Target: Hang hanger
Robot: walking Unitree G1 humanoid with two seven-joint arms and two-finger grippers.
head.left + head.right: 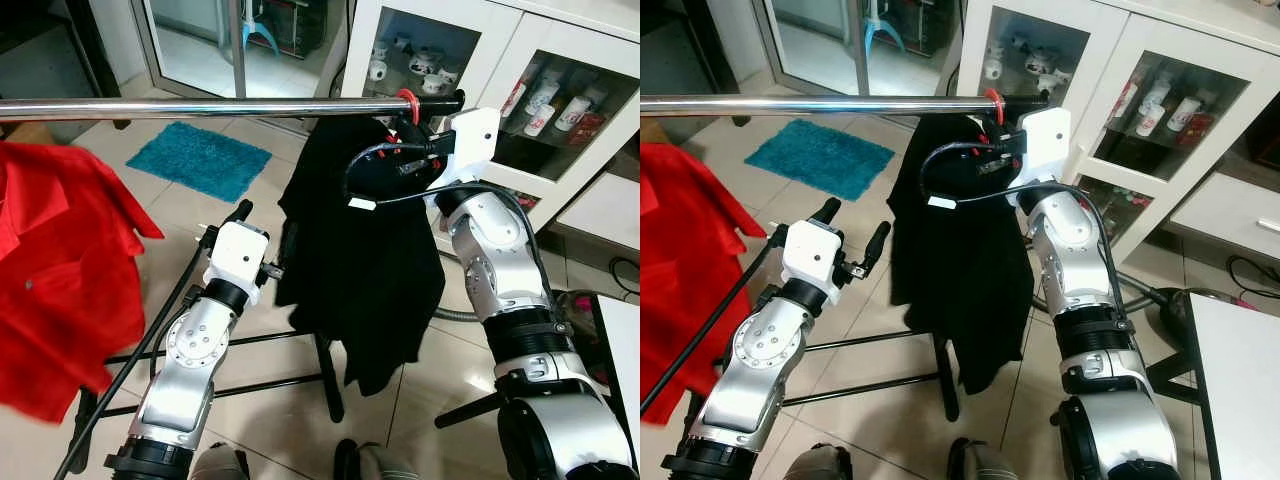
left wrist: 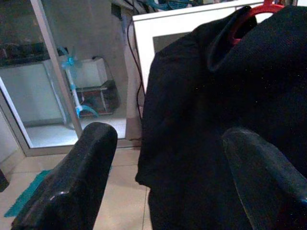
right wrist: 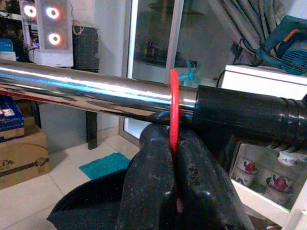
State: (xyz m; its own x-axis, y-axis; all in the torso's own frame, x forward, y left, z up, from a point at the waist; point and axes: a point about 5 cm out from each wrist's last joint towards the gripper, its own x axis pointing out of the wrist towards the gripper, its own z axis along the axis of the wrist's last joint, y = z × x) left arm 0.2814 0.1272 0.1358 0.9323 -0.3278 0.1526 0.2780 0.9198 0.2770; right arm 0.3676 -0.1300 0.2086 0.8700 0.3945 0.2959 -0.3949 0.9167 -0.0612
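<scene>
A red hanger (image 1: 407,100) carrying a black garment (image 1: 360,250) has its hook over the chrome rail (image 1: 200,107), right beside the rail's black end cap (image 3: 249,115). My right gripper (image 3: 175,158) is shut on the hanger's neck just under the rail, raised at the garment's collar (image 1: 400,135). My left gripper (image 1: 852,228) stands open lower down, just left of the garment's edge, with nothing between its fingers (image 2: 81,177). In the left wrist view the garment (image 2: 230,120) hangs close ahead.
A red garment (image 1: 50,270) hangs on the same rail at the left. Black rack legs (image 1: 270,340) cross the tiled floor below. A white glass-door cabinet (image 1: 480,60) with cups stands behind, and a teal mat (image 1: 200,157) lies by the sliding door.
</scene>
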